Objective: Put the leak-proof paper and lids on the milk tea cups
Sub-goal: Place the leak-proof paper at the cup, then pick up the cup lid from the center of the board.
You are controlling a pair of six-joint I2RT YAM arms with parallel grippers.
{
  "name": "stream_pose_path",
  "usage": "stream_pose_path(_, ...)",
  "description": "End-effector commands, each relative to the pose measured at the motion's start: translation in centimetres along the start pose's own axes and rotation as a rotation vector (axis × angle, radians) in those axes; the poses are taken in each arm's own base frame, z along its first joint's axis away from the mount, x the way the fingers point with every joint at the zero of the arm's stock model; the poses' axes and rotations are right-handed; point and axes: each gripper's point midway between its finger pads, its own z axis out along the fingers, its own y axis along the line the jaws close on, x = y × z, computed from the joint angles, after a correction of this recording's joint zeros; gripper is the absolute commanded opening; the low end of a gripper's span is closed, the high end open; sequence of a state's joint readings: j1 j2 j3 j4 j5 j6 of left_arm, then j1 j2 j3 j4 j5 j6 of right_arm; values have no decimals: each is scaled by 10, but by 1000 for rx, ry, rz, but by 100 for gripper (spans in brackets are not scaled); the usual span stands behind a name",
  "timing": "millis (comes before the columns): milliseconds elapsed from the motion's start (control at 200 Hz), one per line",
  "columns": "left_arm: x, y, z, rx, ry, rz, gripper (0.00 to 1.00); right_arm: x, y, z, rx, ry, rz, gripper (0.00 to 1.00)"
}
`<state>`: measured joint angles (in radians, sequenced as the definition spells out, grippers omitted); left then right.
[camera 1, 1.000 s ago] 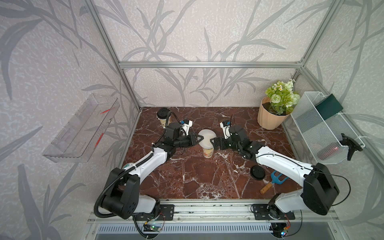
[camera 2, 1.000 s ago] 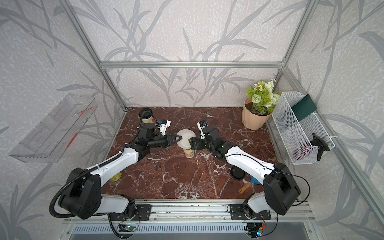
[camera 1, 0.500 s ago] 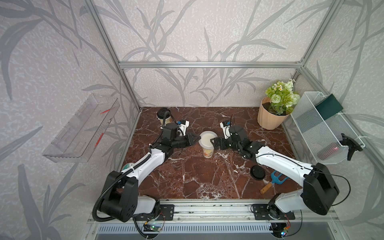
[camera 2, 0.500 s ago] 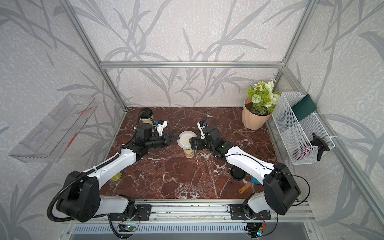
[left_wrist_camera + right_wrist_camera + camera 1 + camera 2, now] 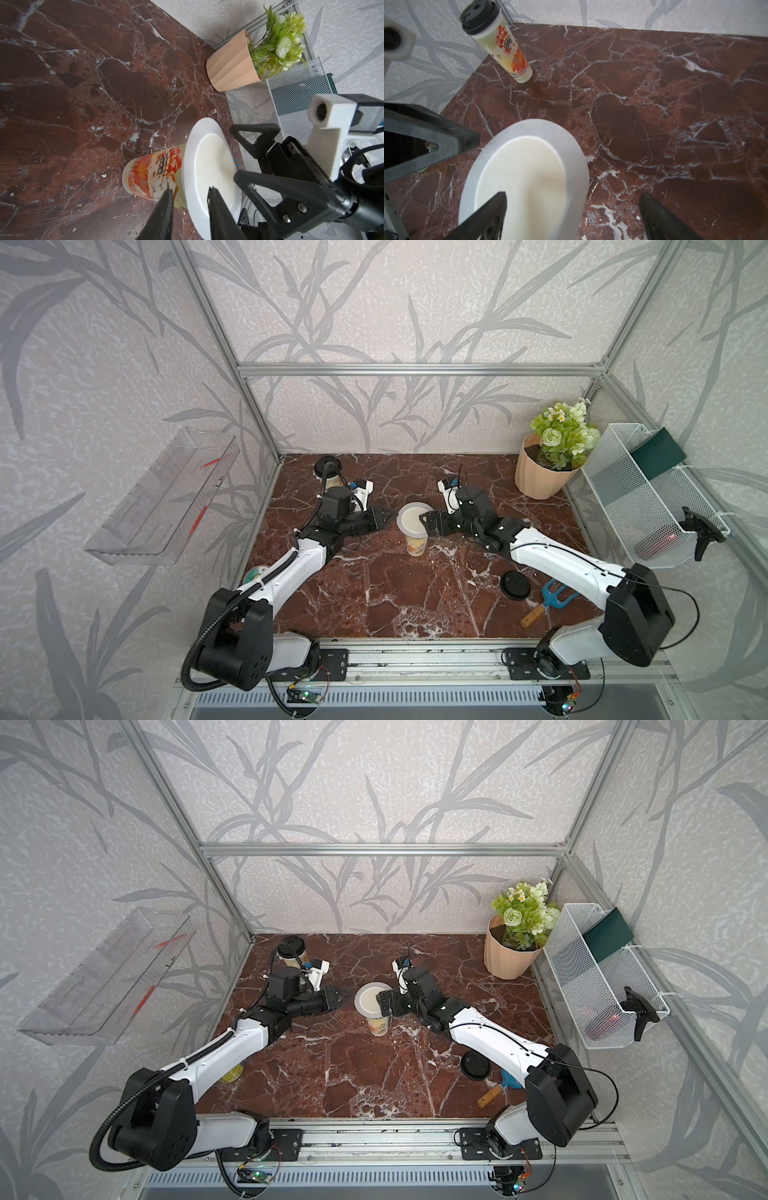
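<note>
Top views both show a red-brown marble tabletop (image 5: 374, 593) with two arms reaching toward its middle, fingertips facing each other. A white wire-mesh basket (image 5: 623, 489) hangs on the side wall well behind the right gripper (image 5: 428, 524). A peach ribbed flower pot (image 5: 536, 481) with green-white flowers stands between that basket and the back of the gripper.

The left gripper (image 5: 388, 516) points at the right one. Between the two sets of jaws stands an upright tall white paper cup printed in orange and red (image 5: 415, 545). A thin translucent whitish round disc (image 5: 411, 518), wider than the rim, lies flat on the cup's mouth.

In the left wrist view the left jaws stand a narrow gap apart. One fingertip (image 5: 168, 191) is in front of the cup's wall and the other is in front of the disc, with the disc's edge in the gap and not pinched. Whether either tip touches it I cannot tell.

The right jaws are spread wide and grip nothing. In the right wrist view one finger (image 5: 492, 212) lies over the disc, the other off to the side above bare marble.

A second printed paper cup with a black lid on (image 5: 508, 54) stands behind the left gripper, near the back corner. A loose black round plastic lid (image 5: 515, 584) lies nearer the front of the table than the right jaws, beside that arm. A blue hand fork with a wooden handle (image 5: 552, 601) lies just beyond the lid.
</note>
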<state>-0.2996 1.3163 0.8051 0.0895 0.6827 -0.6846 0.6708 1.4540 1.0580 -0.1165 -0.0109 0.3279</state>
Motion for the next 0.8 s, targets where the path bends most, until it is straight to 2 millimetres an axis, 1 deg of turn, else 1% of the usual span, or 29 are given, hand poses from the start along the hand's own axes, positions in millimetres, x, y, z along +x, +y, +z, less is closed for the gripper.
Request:
stream_pose_path(0,-3,-1,-9,-13,-33,30,33,-29,9,-27,-9,-66,-35,99)
stream_pose_path(65,-2,0,-10,-24,-37,37,35,-34,8,-39,9,-78,-44,99)
stream_pose_path(115,-2,1,-12,-28,-39,41,36,-33,0,-50,50,-81,-49,99)
stream_pose_path(165,-1,1,-14,-29,-42,48,40,-26,-15,-63,120,-79,-46,99)
stream_pose_path(195,0,1,-16,-29,-48,54,44,-19,-26,-73,168,-76,-42,99)
stream_pose_path(240,1,2,-19,-32,-56,62,52,-2,-47,-87,253,-55,-30,99)
stream_pose_path(270,1,2,-21,-35,-65,69,62,11,-64,-98,320,-32,-13,99)
stream_pose_path(320,1,5,-25,-46,-81,77,75,39,-91,-114,431,21,29,99)
stream_pose_path(360,0,8,-28,-60,-96,82,81,62,-112,-127,512,59,71,99)
stream_pose_path(420,0,11,-30,-74,-112,94,86,95,-135,-140,598,112,135,99)
stream_pose_path(505,0,14,-34,-92,-122,104,89,135,-153,-145,649,191,199,99)
stream_pose_path(610,1,15,-38,-99,-133,118,90,172,-163,-141,674,277,240,99)
stream_pose_path(675,1,15,-40,-103,-141,124,90,186,-172,-136,687,301,292,97)
stream_pose_path(710,1,15,-41,-106,-143,128,90,192,-174,-128,653,315,327,95)
stream_pose_path(765,1,14,-43,-105,-149,133,90,195,-175,-118,605,315,371,92)
stream_pose_path(795,1,13,-43,-102,-151,138,90,199,-177,-115,599,325,389,91)
